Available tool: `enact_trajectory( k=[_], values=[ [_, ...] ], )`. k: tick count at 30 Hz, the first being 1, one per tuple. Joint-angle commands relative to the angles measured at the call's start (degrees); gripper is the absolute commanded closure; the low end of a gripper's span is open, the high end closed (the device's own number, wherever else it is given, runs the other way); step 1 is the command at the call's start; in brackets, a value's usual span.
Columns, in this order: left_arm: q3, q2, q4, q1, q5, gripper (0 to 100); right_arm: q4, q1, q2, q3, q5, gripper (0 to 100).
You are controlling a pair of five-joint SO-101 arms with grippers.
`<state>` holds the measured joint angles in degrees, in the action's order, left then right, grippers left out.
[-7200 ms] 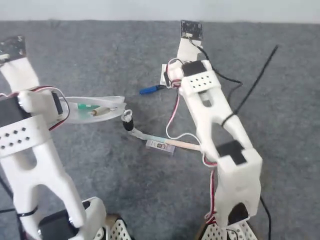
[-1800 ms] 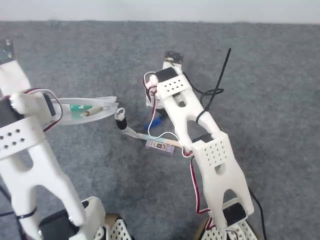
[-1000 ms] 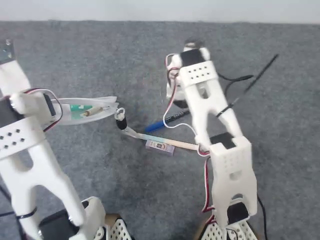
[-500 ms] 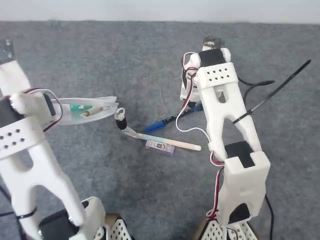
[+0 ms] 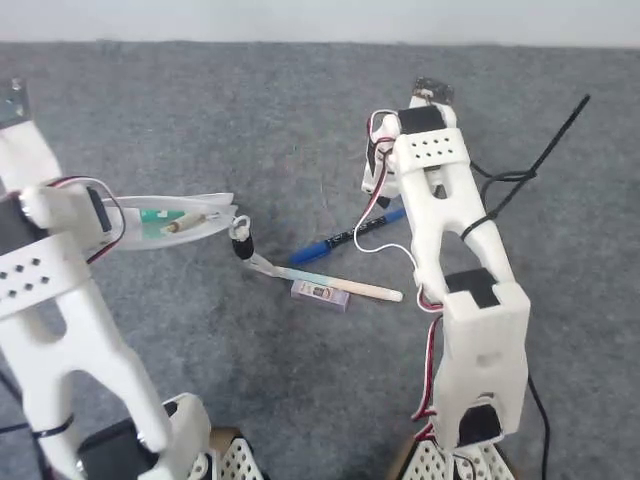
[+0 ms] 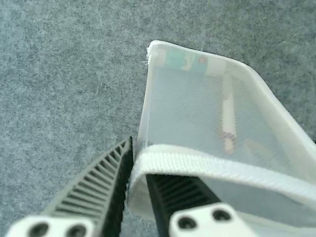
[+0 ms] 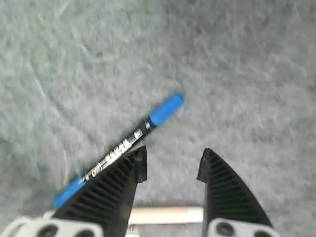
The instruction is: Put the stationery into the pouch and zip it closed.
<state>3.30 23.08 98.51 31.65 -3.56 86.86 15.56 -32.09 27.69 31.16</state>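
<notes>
My left gripper (image 6: 136, 148) is shut on the rim of a white mesh pouch (image 6: 197, 113), holding it up at the left over the carpet (image 5: 180, 222). Inside the pouch lie a green item (image 5: 158, 213) and a pale stick (image 6: 227, 116). Its dark zipper pull (image 5: 241, 238) hangs at the end nearest the middle. A blue pen (image 5: 345, 238) lies slanted on the carpet. My right gripper (image 7: 173, 158) hovers open just above the pen (image 7: 118, 148), holding nothing. A cream stick (image 5: 335, 282) and a small eraser (image 5: 320, 293) lie in front of the pen.
Grey carpet covers the whole table. The right arm (image 5: 430, 160) has a black cable (image 5: 545, 145) trailing off to the far right. Both arm bases (image 5: 200, 450) stand at the near edge. A pale wall runs along the far edge.
The blue pen was brought from the far side to the middle and let go. The right arm then swung back to the right, above the pen's end. The pouch shifted slightly left.
</notes>
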Motion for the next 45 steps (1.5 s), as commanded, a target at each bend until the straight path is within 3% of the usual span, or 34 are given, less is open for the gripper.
enact_trajectory(
  k=[1,7,23,29,36,45],
  values=[
    [-1.1,0.9,-0.6,0.1,0.3,99,-3.1,-0.5,-0.4,0.6,0.7,82.4],
    [0.4,0.9,-1.8,0.2,0.4,99,-7.0,-0.4,-4.8,1.8,0.7,82.4],
    [1.8,0.9,-3.0,0.1,0.4,99,4.9,-0.4,-24.8,28.1,0.7,83.1],
    [1.8,0.9,-3.1,0.2,0.4,99,10.2,-0.3,-30.8,37.8,0.4,97.4],
    [1.8,0.9,-3.0,0.3,0.4,99,15.6,-0.6,-33.5,48.4,0.4,99.2],
    [1.9,0.9,-2.9,0.3,0.5,99,16.2,-0.7,-29.7,48.9,-2.3,99.2]
  ],
)
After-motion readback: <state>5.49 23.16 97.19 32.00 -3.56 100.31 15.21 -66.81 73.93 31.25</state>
